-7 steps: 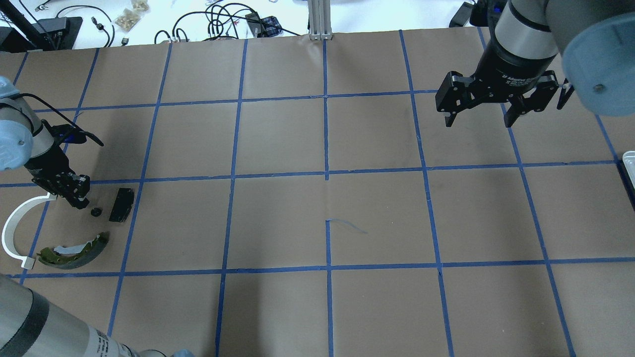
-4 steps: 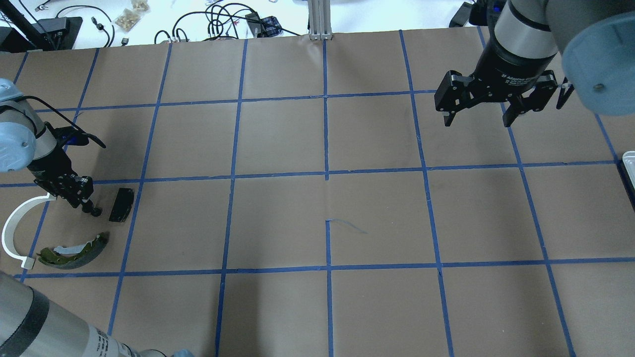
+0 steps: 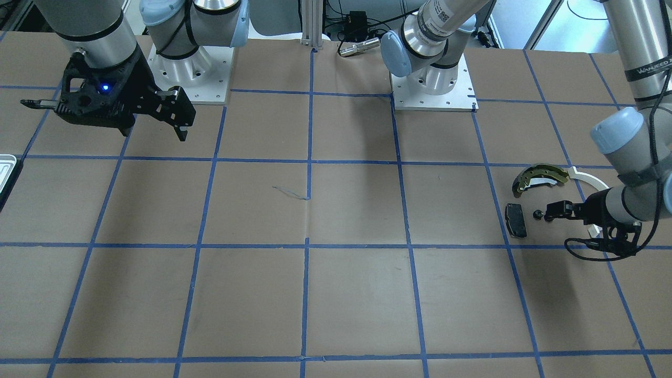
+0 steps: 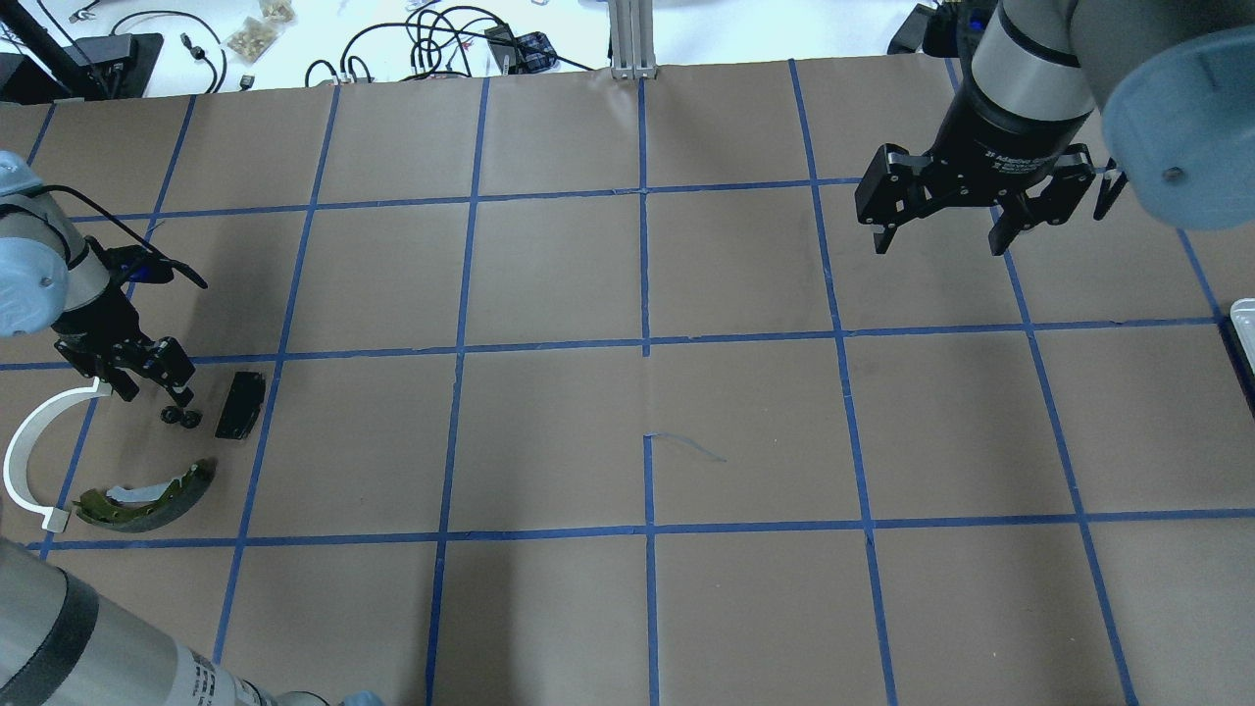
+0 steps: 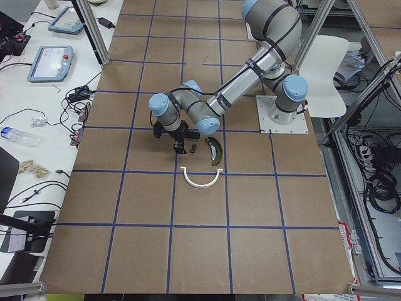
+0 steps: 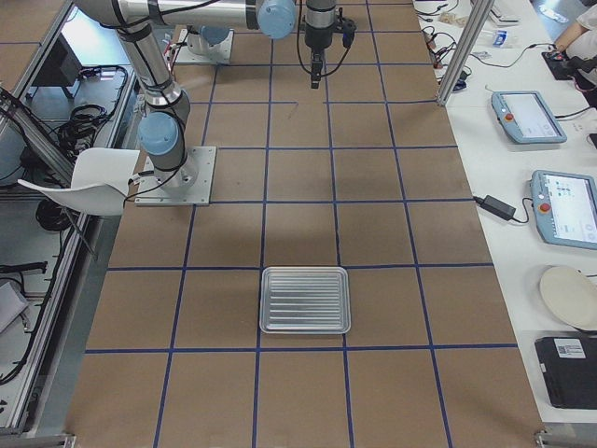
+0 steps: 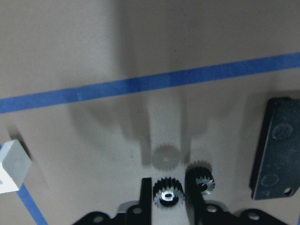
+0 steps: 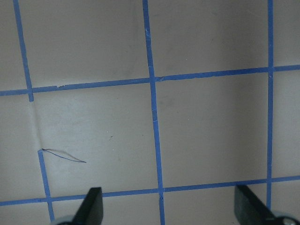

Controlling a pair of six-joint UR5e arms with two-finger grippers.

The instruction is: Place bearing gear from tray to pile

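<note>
My left gripper (image 7: 168, 190) is open and empty above a small black bearing gear (image 7: 166, 197) that lies on the paper. A second gear (image 7: 201, 180) lies on the table right beside the first. The pile is around them: a black pad (image 4: 240, 404), a white arc (image 4: 20, 461) and an olive-gold brake shoe (image 4: 147, 495). The left gripper also shows in the overhead view (image 4: 175, 410). My right gripper (image 4: 936, 235) hangs open and empty at the far right. The silver tray (image 6: 305, 300) sits far off and looks empty.
Brown paper with a blue tape grid covers the table. The tray's corner (image 4: 1243, 324) shows at the overhead view's right edge. Cables and small items lie beyond the far edge (image 4: 441, 39). The robot bases (image 3: 430, 84) stand at the back.
My left gripper has opened and risen a little, and the gear it held now sits right beside the one lying by the black pad. My right gripper has barely moved.
</note>
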